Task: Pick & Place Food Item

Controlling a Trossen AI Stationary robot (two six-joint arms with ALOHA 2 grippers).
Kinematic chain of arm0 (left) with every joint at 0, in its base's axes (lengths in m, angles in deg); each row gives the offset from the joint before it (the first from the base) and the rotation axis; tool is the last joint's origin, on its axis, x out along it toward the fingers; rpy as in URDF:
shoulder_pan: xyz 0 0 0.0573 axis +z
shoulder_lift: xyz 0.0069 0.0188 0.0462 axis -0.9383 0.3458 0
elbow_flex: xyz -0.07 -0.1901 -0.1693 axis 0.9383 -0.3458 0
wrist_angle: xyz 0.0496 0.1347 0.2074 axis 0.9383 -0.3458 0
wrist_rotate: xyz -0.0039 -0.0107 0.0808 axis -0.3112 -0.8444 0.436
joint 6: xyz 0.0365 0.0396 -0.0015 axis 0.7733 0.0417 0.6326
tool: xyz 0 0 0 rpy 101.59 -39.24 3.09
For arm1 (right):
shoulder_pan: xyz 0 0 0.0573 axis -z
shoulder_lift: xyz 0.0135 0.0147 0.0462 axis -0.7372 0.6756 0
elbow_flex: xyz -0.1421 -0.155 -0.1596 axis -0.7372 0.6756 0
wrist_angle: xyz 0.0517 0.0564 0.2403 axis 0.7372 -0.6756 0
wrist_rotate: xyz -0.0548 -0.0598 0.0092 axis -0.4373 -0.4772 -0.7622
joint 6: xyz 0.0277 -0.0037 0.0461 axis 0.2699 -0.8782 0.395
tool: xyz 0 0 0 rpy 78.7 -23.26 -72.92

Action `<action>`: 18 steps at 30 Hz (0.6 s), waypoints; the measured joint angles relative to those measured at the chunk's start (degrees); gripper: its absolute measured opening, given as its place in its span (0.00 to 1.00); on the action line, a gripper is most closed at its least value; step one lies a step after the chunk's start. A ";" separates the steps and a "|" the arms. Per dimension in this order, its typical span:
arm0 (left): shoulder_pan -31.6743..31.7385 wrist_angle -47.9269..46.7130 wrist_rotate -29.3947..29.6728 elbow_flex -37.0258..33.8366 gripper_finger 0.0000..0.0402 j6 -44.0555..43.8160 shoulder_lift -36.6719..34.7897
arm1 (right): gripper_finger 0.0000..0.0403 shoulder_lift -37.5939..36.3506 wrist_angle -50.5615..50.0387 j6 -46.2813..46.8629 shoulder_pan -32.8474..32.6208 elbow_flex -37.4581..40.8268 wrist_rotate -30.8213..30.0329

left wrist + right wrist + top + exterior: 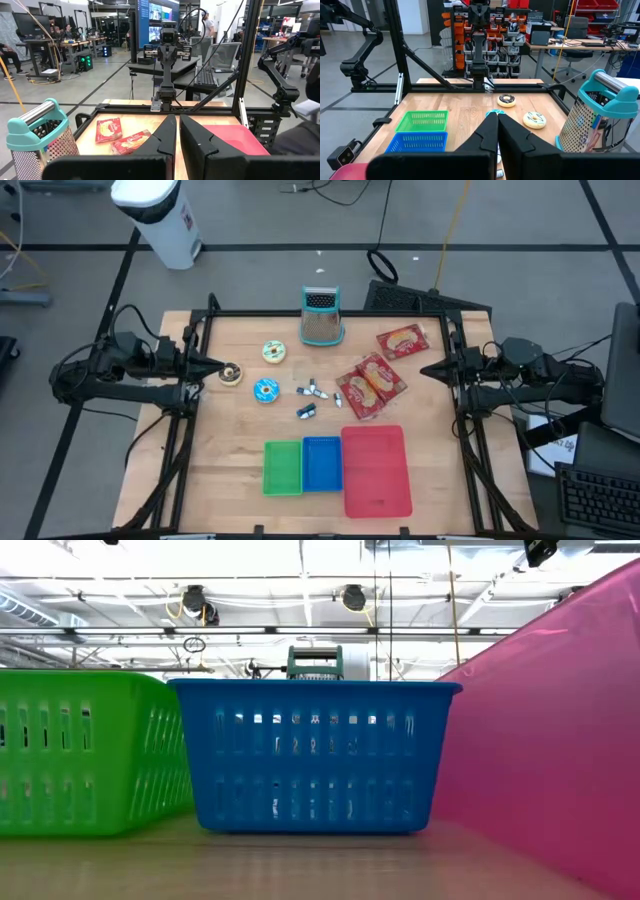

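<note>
Three toy doughnuts lie flat on the wooden table: a brown one (231, 374), a yellow-iced one (274, 352) and a blue one (266, 391). Red snack packets (402, 341) (370, 385) lie flat right of centre. My left gripper (215, 364) hovers level at the left edge, its shut tips just beside and above the brown doughnut, holding nothing. My right gripper (428, 369) hovers level at the right edge, shut and empty, pointing toward the packets. In the right wrist view, the brown doughnut (507, 100) and the yellow one (534, 119) lie beyond my shut fingers (498, 116).
A teal-topped metal grater (322, 317) stands at the far middle. Small dark pieces with white ends lie at the centre. Along the near edge sit a green bin (282, 468), a blue bin (322, 464) and a larger pink bin (376, 470). A black frame rail (330, 313) borders the table.
</note>
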 joint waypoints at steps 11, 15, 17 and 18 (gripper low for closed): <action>0.02 0.53 0.02 0.00 0.06 1.03 0.00 | 0.00 0.22 2.77 5.76 0.00 0.00 0.04; -0.07 0.47 -0.02 0.00 0.06 -0.89 -0.02 | 0.00 0.22 3.05 6.54 0.00 0.85 0.09; -0.07 -0.11 -0.04 -0.65 0.06 -2.11 -0.04 | 0.00 0.24 4.15 6.98 0.00 2.71 0.16; -0.07 -0.14 -0.05 -1.75 0.06 -1.47 -0.11 | 0.00 0.26 4.71 7.49 0.00 4.16 0.16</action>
